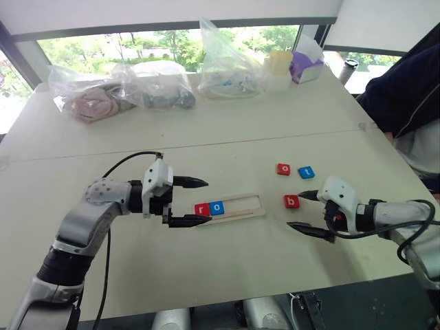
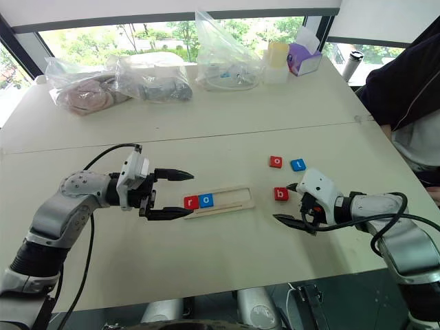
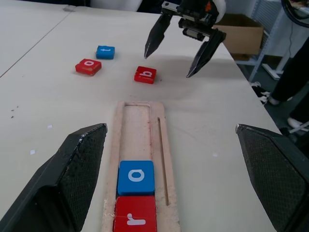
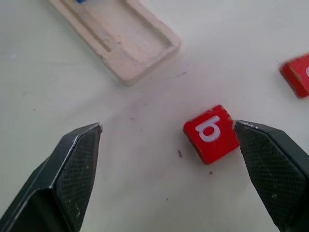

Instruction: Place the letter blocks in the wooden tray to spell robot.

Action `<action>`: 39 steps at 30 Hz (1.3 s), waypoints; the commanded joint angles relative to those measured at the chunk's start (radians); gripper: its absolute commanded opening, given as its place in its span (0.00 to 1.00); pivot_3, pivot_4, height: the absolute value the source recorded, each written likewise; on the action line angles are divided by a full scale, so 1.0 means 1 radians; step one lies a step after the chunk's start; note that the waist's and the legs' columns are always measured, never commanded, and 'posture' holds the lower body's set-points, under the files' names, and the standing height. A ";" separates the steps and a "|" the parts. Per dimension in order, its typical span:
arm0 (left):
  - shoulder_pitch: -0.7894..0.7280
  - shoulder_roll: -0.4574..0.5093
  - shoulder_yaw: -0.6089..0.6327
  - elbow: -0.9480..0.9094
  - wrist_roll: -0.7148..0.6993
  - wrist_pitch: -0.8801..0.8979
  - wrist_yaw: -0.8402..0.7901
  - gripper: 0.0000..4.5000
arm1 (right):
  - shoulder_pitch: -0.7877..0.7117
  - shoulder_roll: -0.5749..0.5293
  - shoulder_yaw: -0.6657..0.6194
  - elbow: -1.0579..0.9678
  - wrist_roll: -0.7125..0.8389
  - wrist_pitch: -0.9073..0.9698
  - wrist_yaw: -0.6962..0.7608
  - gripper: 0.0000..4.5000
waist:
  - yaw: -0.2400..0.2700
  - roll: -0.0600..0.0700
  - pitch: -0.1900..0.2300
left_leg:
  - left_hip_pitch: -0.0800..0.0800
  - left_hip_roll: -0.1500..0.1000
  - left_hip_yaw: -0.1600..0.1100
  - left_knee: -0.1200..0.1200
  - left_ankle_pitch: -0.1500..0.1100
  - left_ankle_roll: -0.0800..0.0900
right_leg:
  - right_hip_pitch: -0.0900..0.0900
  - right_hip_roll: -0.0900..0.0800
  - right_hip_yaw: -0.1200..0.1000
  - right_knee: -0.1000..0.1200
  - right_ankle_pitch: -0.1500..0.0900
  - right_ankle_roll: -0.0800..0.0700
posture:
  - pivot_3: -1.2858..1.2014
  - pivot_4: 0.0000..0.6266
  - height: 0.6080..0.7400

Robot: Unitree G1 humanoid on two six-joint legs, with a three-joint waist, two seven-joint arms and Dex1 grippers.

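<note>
1. Two blocks already sit in the wooden tray [image 1: 237,207]: a red r block [image 1: 201,210] at its left end and a blue o block [image 1: 216,207] touching it. The other slots are bare.
2. Three blocks lie loose on the table [image 1: 206,165], to the right of the tray: a red b block [image 1: 291,201] nearest it, and farther back a red o block [image 1: 283,169] beside a blue t block [image 1: 306,172].
3. The right claw [image 1: 308,213] is wide open, holding nothing, just beside the b block. One finger [image 4: 270,174] seems almost against the block's edge, so closing from here could push or spin the block instead of pinching it.
4. A turned block might go into the tray with its letter askew.
5. The left claw [image 1: 196,201] is also wide open and empty, straddling the tray's left end. A bump could shift the tray or the seated blocks.
6. The o and t blocks lie close together; reaching for one may knock the other.
</note>
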 commanded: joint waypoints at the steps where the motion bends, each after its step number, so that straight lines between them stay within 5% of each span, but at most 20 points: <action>1: 0.017 0.009 0.032 -0.067 -0.025 0.016 0.029 1.00 | -0.070 -0.016 0.046 0.141 -0.044 -0.109 0.065 0.99 | 0.001 0.000 0.000 | 0.000 0.000 0.000 0.000 0.000 0.000 | 0.000 0.000 0.000 0.000 0.000 0.000 | 0.52 0.24 1.00; 12: 0.063 0.018 0.049 -0.133 -0.027 0.042 0.088 1.00 | -0.180 0.027 0.120 0.373 -0.106 -0.267 0.122 0.99 | 0.002 0.000 0.000 | 0.000 0.000 0.000 0.000 0.000 0.000 | 0.001 0.000 0.000 0.000 0.001 -0.001 | 0.52 0.24 1.00; 27: 0.051 0.017 0.041 -0.120 -0.022 0.036 0.099 1.00 | -0.150 0.003 0.066 0.196 -0.058 -0.191 0.115 0.99 | 0.004 0.000 0.000 | 0.001 0.000 -0.001 0.001 0.000 0.000 | 0.001 0.000 -0.001 0.003 0.002 -0.001 | 0.52 0.24 1.00; 39: 0.022 0.003 0.028 -0.101 -0.012 0.028 0.093 1.00 | -0.225 0.041 0.112 0.353 -0.113 -0.240 0.083 0.99 | 0.003 0.000 0.000 | 0.001 0.000 0.000 0.001 0.000 0.000 | 0.001 0.000 -0.001 0.003 0.003 -0.003 | 0.52 0.24 1.00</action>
